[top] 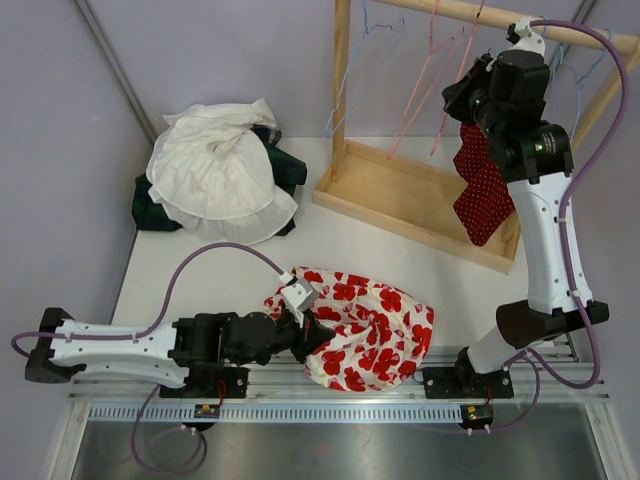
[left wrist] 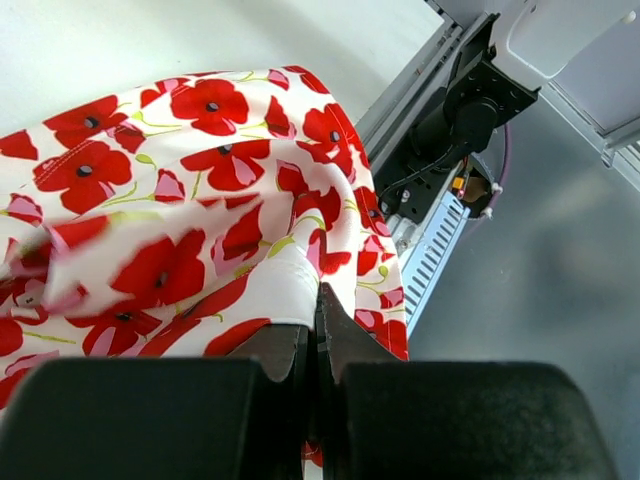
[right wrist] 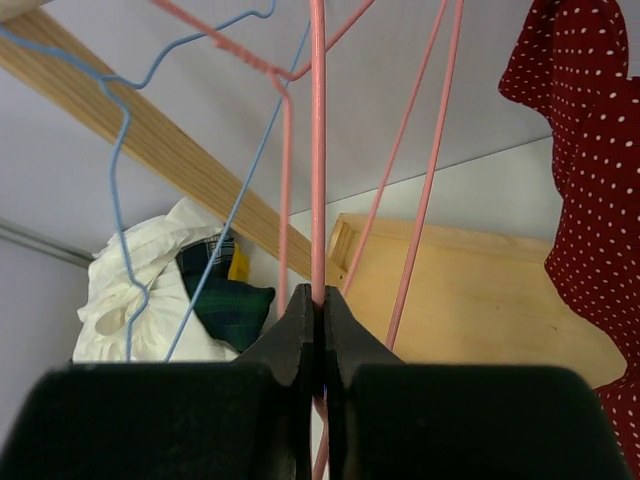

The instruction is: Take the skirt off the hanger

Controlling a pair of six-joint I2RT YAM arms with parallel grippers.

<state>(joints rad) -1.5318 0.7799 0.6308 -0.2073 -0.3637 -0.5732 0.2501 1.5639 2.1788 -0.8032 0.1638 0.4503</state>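
The white skirt with red poppies (top: 372,322) lies bunched on the table near the front edge, off any hanger. My left gripper (top: 300,326) lies low at its left side and is shut on a fold of it; in the left wrist view the jaws (left wrist: 320,300) pinch the skirt's white band (left wrist: 270,290). My right gripper (top: 466,92) is raised at the rack and shut on the wire of a bare pink hanger (right wrist: 318,150), which hangs from the rail (top: 500,14).
A dark red polka-dot garment (top: 484,192) hangs beside my right arm, over the wooden rack's base (top: 400,190). Blue wire hangers (right wrist: 115,150) hang on the rail. A pile of white and dark green plaid clothes (top: 220,172) lies at the back left.
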